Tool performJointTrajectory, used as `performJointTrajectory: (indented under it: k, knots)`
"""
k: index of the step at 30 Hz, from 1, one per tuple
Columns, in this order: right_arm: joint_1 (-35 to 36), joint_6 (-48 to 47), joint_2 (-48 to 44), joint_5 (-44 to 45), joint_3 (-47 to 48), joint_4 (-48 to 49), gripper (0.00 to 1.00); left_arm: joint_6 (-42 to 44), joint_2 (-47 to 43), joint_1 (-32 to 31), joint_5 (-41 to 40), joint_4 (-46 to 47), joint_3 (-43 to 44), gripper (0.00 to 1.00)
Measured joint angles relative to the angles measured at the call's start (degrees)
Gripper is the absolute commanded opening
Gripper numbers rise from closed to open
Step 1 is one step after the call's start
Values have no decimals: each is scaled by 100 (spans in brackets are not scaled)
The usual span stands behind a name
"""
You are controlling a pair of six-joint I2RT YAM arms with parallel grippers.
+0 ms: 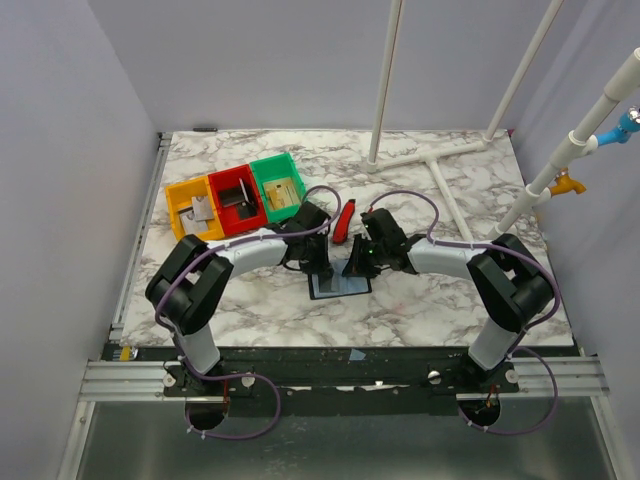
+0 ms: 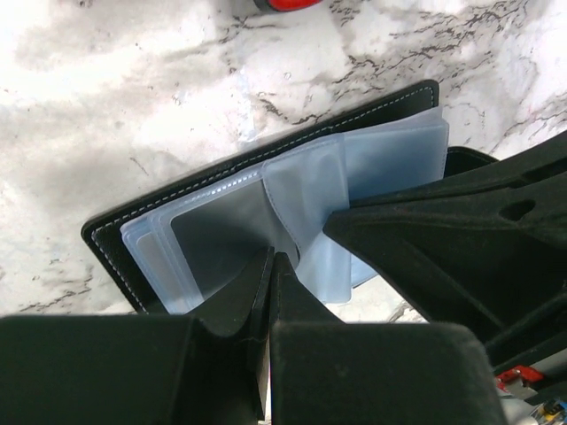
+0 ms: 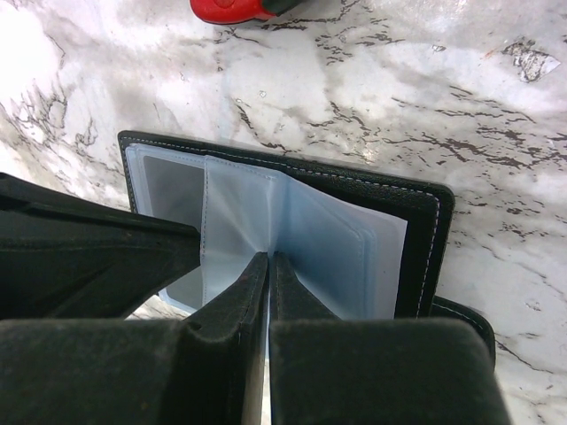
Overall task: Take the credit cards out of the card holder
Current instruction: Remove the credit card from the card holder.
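The black card holder (image 1: 340, 285) lies open on the marble between both arms, its bluish-grey sleeves fanned upward (image 2: 354, 168) (image 3: 328, 230). A greyish credit card (image 2: 217, 239) (image 3: 173, 190) shows through one sleeve pocket. My left gripper (image 1: 322, 268) (image 2: 273, 261) is shut, its tips down against the sleeves near the fold. My right gripper (image 1: 357, 264) (image 3: 268, 258) is shut with a thin sleeve leaf pinched at its tips, close beside the left one. Each wrist view shows the other gripper's black finger at its edge.
A red-and-black tool (image 1: 343, 222) lies just behind the card holder. Orange (image 1: 193, 208), red (image 1: 237, 198) and green (image 1: 278, 185) bins stand at the back left with items inside. A white pipe frame (image 1: 430, 160) stands at the back right.
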Motion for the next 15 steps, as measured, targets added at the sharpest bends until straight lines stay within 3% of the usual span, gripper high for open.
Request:
performJointTrajectory:
  k: [6, 15]
  knots:
    - [0, 0, 0, -7, -2, 4, 8, 4, 111, 0, 9, 2, 131, 0]
    - [2, -2, -85, 11, 2, -66, 27, 17, 122, 0, 162, 22, 142, 0]
